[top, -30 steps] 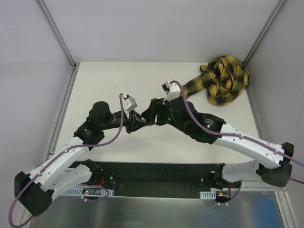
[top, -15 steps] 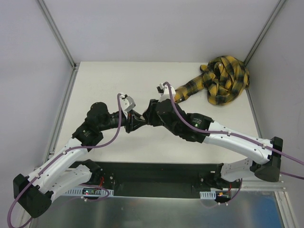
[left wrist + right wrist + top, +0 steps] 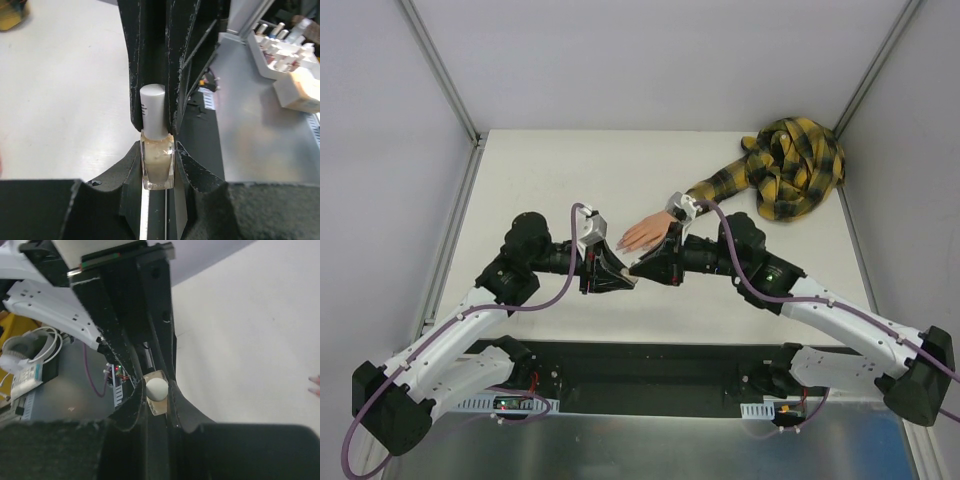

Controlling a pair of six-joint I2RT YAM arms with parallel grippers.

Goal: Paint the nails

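A small beige polish bottle is held on its side in my left gripper, which is shut on its glass body. Its white cap sits between the black fingers of my right gripper, which is shut on it from the opposite side. In the top view the two grippers meet tip to tip, left gripper and right gripper, just in front of the peach mannequin hand. The nails point left, a short way behind the bottle. Two pale fingertips show at the right edge of the right wrist view.
The yellow-black plaid sleeve runs from the hand to a bunched pile at the table's back right corner. A white tray of polish bottles stands on the metal surface beyond the table's near edge. Grey walls close in the table.
My right gripper turned, already close to the left gripper, and closed on the bottle's cap. The hand is now uncovered. The left gripper kept its hold.
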